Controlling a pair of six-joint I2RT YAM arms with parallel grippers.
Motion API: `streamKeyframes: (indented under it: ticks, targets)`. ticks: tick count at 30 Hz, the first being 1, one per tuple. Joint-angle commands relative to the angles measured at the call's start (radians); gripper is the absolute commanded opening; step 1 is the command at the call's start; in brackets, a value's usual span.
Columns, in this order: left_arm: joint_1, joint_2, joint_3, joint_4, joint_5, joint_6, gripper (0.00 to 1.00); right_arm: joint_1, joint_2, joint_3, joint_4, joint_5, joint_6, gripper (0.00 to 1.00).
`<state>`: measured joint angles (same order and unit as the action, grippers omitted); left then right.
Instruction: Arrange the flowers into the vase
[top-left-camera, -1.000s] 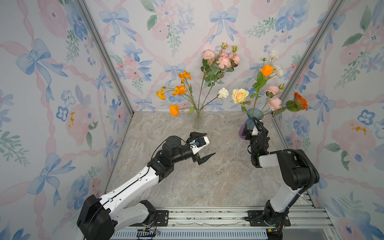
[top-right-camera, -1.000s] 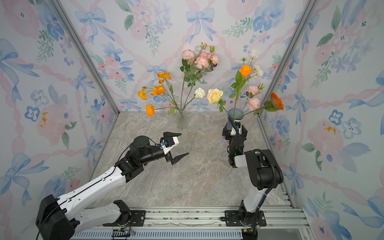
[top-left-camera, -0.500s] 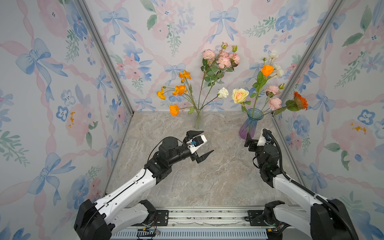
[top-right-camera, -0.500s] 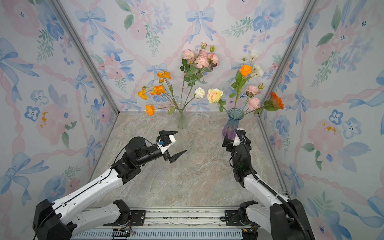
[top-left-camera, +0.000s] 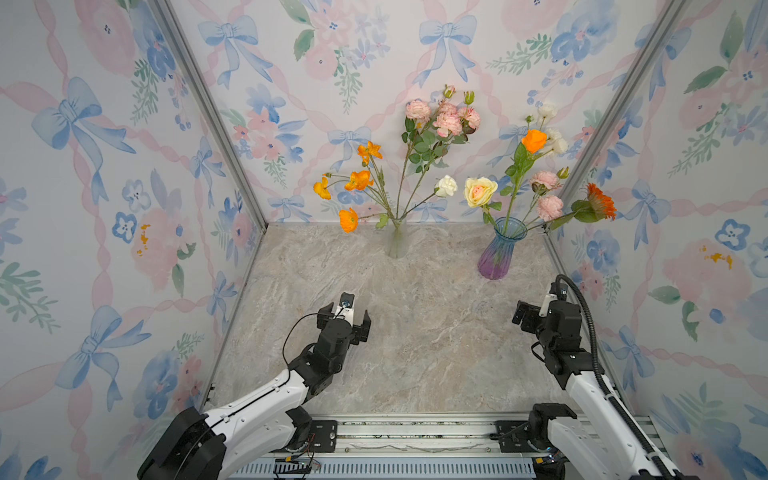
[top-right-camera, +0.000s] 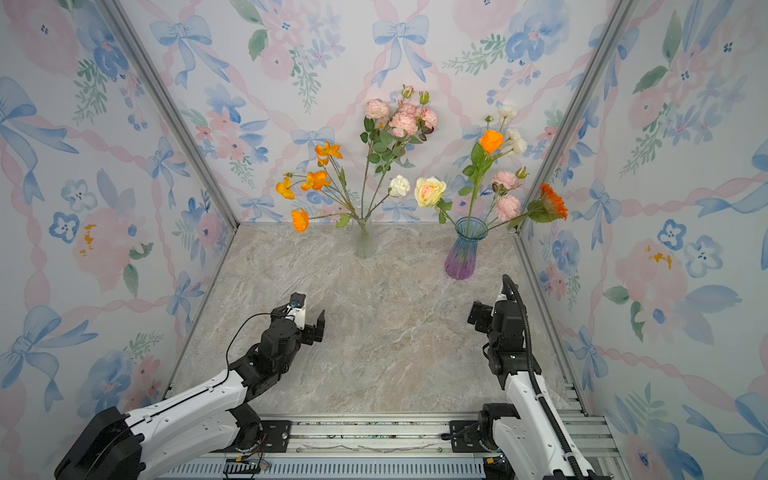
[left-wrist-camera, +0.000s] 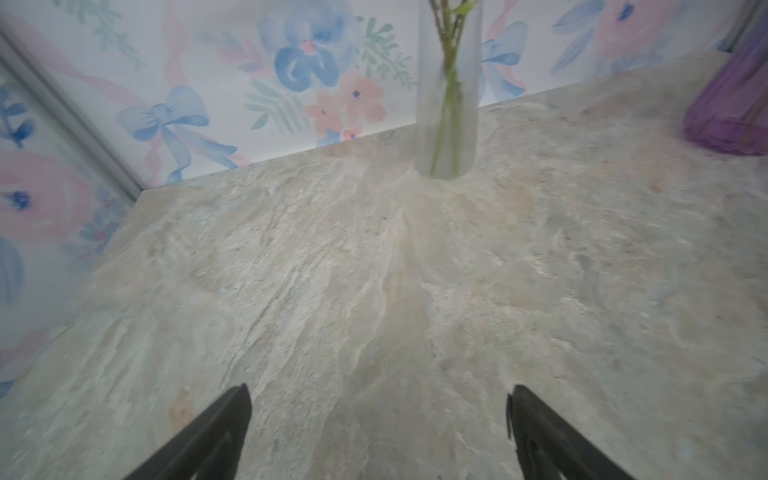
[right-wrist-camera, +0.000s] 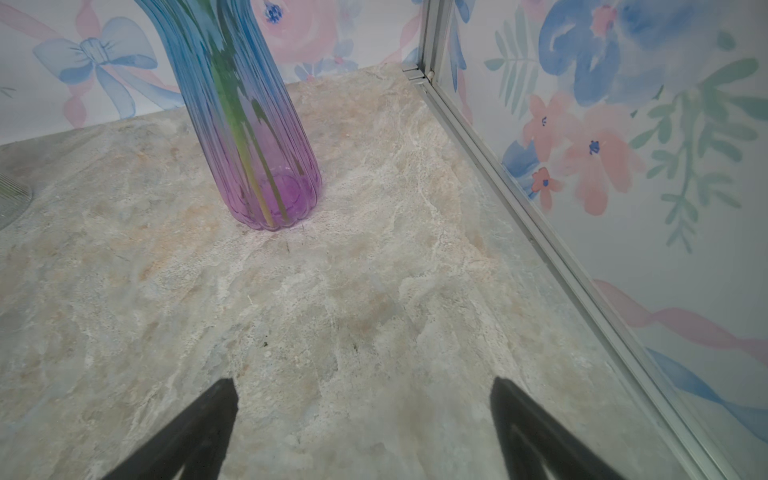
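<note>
Both arms retracted toward table (top-left-camera: 415, 357) front edge, right gripper (right-wrist-camera: 363, 380) wide, empty, clear of purple vase (top-left-camera: 496, 257), left gripper (left-wrist-camera: 379, 388) wide, empty, flowers (top-left-camera: 446, 122) in purple vase and clear vase (top-left-camera: 395, 243) near back edge

Both top views hang high above the near edge and look down and forward to the back wall (top-left-camera: 374, 62). They give two nearly equal takes on the whole desk (top-left-camera: 415, 332), the frosted vase (top-left-camera: 397, 245) and the blue-purple vase (top-left-camera: 496, 257). The left wrist camera rides low and close over the desk, peering between the left fingers (left-wrist-camera: 208, 440) at the frosted vase. The right wrist camera, just as low, looks past the right fingers (right-wrist-camera: 195, 436) at the blue-purple vase and the side wall's metal rail (right-wrist-camera: 517, 208). Each wrist view catches the other vase at its margin.
</note>
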<state>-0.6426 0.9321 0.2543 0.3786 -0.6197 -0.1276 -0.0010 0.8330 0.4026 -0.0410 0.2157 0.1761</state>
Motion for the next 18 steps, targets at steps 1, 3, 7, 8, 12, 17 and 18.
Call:
streamKeyframes:
  ticks: [1, 3, 7, 8, 12, 17, 18]
  targets:
    - [0.05, -0.006, -0.005, 0.127, -0.249, -0.068, 0.98, -0.008, 0.072, -0.056, 0.14, -0.008, 0.02, 0.97]
    - [0.097, 0.036, 0.004, 0.174, -0.249, -0.047, 0.98, -0.007, 0.136, -0.089, 0.253, -0.012, 0.001, 0.97]
    - [0.256, 0.184, 0.046, 0.254, -0.159, -0.038, 0.98, 0.0, 0.222, -0.084, 0.374, -0.019, -0.059, 0.97]
    - [0.294, 0.231, 0.028, 0.333, -0.126, -0.029, 0.98, 0.001, 0.23, -0.096, 0.429, -0.015, -0.076, 0.97]
    - [0.394, 0.433, 0.002, 0.624, 0.128, 0.091, 0.98, -0.007, 0.311, -0.197, 0.818, -0.046, -0.14, 0.97]
    - [0.465, 0.586, -0.09, 0.997, 0.271, 0.103, 0.98, -0.023, 0.482, -0.157, 0.984, -0.177, -0.126, 0.97]
    - [0.5, 0.622, -0.112, 1.07, 0.332, 0.087, 0.98, -0.024, 0.531, -0.142, 1.008, -0.208, -0.131, 0.97]
